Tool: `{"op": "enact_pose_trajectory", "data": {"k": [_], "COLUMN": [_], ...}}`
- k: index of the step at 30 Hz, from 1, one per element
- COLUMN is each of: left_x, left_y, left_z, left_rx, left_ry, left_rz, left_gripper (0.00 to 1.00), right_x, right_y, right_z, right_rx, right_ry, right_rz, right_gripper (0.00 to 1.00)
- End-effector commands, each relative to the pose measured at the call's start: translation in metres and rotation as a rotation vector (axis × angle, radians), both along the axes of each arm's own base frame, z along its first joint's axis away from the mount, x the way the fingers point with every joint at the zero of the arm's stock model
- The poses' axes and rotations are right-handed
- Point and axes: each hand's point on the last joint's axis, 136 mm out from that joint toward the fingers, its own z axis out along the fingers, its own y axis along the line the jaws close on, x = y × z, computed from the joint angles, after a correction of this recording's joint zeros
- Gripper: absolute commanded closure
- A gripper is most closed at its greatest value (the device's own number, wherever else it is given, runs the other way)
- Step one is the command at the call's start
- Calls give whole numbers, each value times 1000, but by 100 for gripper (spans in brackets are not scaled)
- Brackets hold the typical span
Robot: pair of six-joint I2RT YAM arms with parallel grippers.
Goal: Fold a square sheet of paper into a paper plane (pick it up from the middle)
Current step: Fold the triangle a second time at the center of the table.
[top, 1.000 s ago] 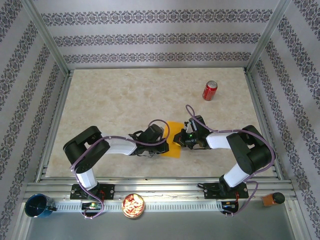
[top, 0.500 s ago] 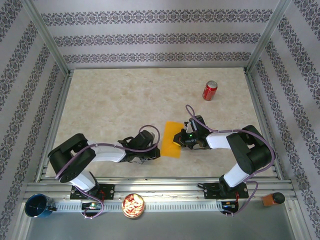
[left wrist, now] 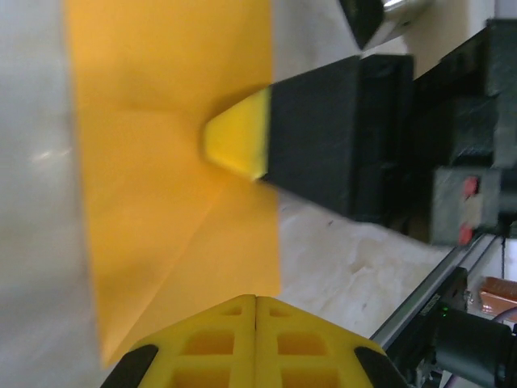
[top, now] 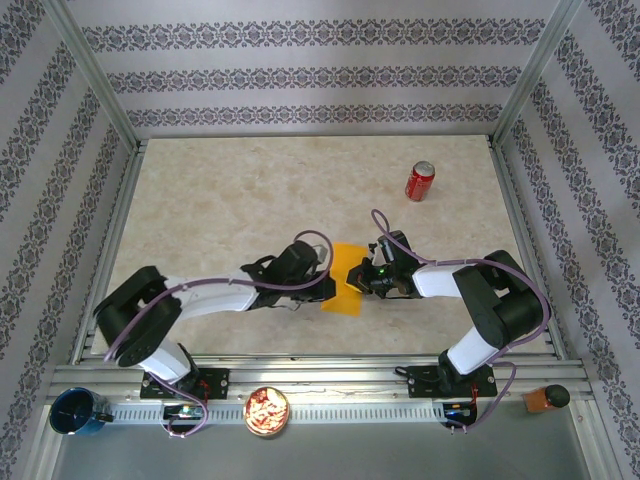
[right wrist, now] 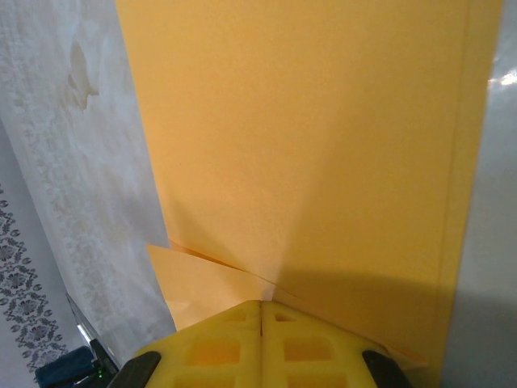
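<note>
The orange-yellow sheet of paper (top: 345,270) lies flat on the table as a narrow creased rectangle between the two grippers. In the left wrist view the paper (left wrist: 161,162) shows diagonal creases, and my left gripper (left wrist: 256,297) is shut with its tip over the paper's near corner. The right gripper's yellow fingertip (left wrist: 238,141) presses down on the sheet's middle. In the right wrist view my right gripper (right wrist: 261,302) is shut, its tip resting on the paper (right wrist: 323,145) beside a small folded flap (right wrist: 194,283). From above, the left gripper (top: 326,288) and right gripper (top: 352,279) meet over the sheet.
A red soda can (top: 419,181) stands at the back right. Along the near rail sit a blue cup (top: 78,411), a bowl of snacks (top: 267,411) and a brown object (top: 548,398). Metal frame posts and patterned walls enclose the table (top: 230,200).
The left arm pulled back to the left off the paper, then swung back to the sheet's left edge. The right gripper stayed pressed on the paper.
</note>
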Motion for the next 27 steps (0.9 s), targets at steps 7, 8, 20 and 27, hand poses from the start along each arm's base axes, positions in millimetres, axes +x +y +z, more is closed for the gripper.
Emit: {"op": "enact_pose_trajectory", "data": {"k": [7,8,20,27], "left_x": [10,9,-20,-17], "left_y": [-1,0,33,34], "left_z": [-44,-48,-97,-92], "left_rx": [52,61,127,136], "left_ry": [81,92,213,193], "left_rz": [-42,-39,30,29], "left_gripper": [100,100,100,100], "right_x": [-15,-15,-8,-18], "right_y": [-21,-20,-10,7], "right_z": [-26,-24,16,16], "right_rx": [-112,-109,-55,-48], "right_ry": [82,80,-38,-48], "right_rz": [-34,-34,-24,21], "right_gripper": [98,98,96,95]}}
